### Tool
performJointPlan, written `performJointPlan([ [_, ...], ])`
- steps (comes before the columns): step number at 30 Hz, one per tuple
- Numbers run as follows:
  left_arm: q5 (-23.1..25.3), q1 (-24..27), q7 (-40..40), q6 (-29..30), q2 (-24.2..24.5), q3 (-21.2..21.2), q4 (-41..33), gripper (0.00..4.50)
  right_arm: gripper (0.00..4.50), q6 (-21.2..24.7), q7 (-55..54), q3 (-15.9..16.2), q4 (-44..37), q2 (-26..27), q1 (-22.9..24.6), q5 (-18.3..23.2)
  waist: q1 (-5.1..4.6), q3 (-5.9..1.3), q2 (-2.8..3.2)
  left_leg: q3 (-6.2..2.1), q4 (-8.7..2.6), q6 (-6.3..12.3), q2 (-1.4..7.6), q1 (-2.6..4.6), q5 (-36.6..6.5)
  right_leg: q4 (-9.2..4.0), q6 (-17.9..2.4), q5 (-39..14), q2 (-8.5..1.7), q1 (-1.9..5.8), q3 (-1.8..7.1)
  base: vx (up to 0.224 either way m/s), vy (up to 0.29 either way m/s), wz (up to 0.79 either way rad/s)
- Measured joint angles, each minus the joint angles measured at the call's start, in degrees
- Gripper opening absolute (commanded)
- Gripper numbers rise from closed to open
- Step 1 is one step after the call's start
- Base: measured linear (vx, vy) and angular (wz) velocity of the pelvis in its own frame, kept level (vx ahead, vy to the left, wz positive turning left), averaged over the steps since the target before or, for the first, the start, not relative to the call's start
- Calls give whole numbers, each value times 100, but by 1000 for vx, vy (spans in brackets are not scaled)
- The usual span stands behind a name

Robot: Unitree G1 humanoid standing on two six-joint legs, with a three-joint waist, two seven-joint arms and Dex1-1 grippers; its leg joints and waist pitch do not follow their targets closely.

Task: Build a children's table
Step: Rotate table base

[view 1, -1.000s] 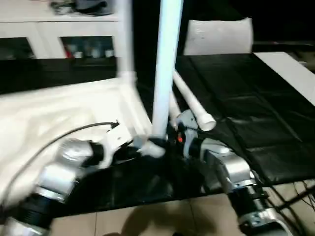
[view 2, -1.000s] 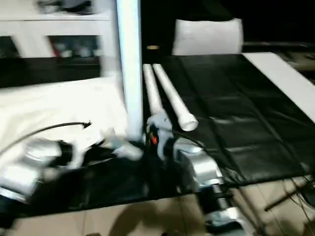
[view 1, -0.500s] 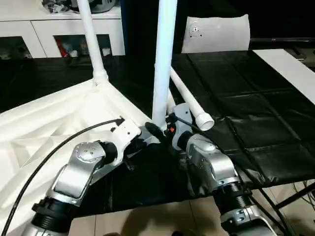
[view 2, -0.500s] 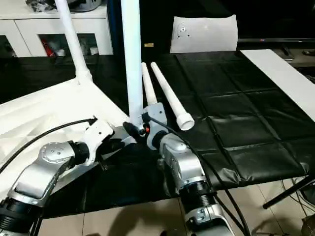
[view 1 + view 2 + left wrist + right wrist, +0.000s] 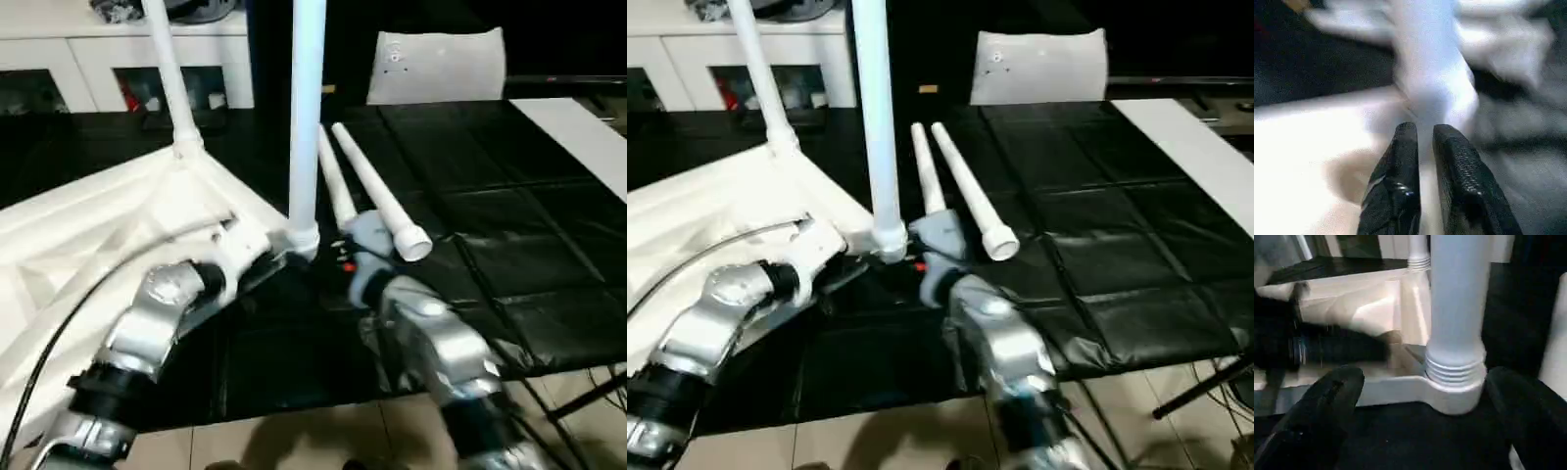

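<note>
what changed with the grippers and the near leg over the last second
The right gripper has opened wide and let go of the upright leg, its fingers now spread either side of the leg's base. The left gripper stays nearly closed beside the corner socket. The leg still stands in the socket; two loose legs lie unmoved on the mat.

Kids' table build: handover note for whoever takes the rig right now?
Left gripper: fingers nearly together, nothing between them, next to the near corner socket.
Right gripper: open wide, fingers either side of the near leg, not gripping.
Table top: upside down on the black mat, ribs up.
Done: two legs stand upright in corner sockets, the near one and the far leg.
Left: two loose legs lie on the mat beside the right arm; fit them in the remaining corners.
</note>
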Motion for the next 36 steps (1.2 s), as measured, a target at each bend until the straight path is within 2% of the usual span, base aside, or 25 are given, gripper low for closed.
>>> performJointPlan([
  [4,-307,101,97,295,32,339,-449,98,450,116,-22,71,-309,-27,218,-3,-13,-2,0,5,0,0,-2,29,0,1,17,-10,-1,15,6,0,0,0],
  [8,-277,300,290,714,393,672,-647,98,450,248,18,221,-354,-76,408,-4,-21,-1,0,4,0,0,-1,30,1,4,17,-9,1,15,4,0,0,0],
  [10,-82,371,483,885,708,880,-700,98,450,294,34,390,-354,-121,424,-14,-20,-1,0,3,1,0,-2,30,1,4,17,-9,1,15,4,0,0,0],
  [11,-7,425,540,939,865,970,-713,68,450,336,48,443,-362,-122,428,-13,-21,-1,0,3,2,0,-2,32,1,3,17,-9,1,16,4,0,0,0],
  [12,95,522,604,1035,1030,1089,-761,61,450,374,74,501,-360,-120,425,-20,-31,-1,1,3,2,0,-2,32,0,3,17,-9,1,17,4,0,0,0],
  [14,385,908,710,1311,1648,1362,-819,55,450,478,100,617,-331,-116,410,-42,-82,-1,0,0,1,-1,0,31,0,2,18,-10,4,16,4,0,0,0],
  [15,495,1032,755,1432,1848,1494,-816,55,450,494,95,621,-287,-126,409,-62,-78,-1,-1,0,1,-1,1,30,-1,0,20,-11,5,15,3,0,0,0],
  [17,708,1222,883,1560,2149,1754,-819,21,450,512,78,625,-93,-121,341,-86,-28,-5,-9,-2,1,1,-2,31,-1,-3,24,-13,1,15,3,0,0,0],
  [20,852,1605,997,1711,2489,2010,-724,19,450,510,75,719,278,-18,61,-175,6,-12,-22,-3,3,2,-4,38,-2,-2,23,-13,-1,15,5,0,0,0],
  [23,989,1989,999,1817,2651,2009,-646,9,450,449,-24,737,782,135,-251,-245,16,-17,-31,-6,3,2,-4,37,-2,0,22,-12,-1,17,4,0,0,0],
  [26,1031,2351,958,1975,2681,1932,-607,9,450,338,-96,728,1440,328,-606,-271,-2,-36,-71,-10,9,2,-3,39,-2,-1,22,-12,0,25,4,0,0,0],
  [30,979,2434,773,2114,2676,1782,-553,9,450,127,-106,733,2082,536,-972,-286,16,-41,-91,-20,19,2,-4,44,-2,0,17,-10,0,28,3,0,0,0],
  [36,700,2689,312,2411,2700,1727,-800,9,450,-454,-162,761,3577,784,-1671,-390,-10,-46,-97,-19,17,2,-4,40,-2,3,9,-4,0,31,5,0,0,0],
])
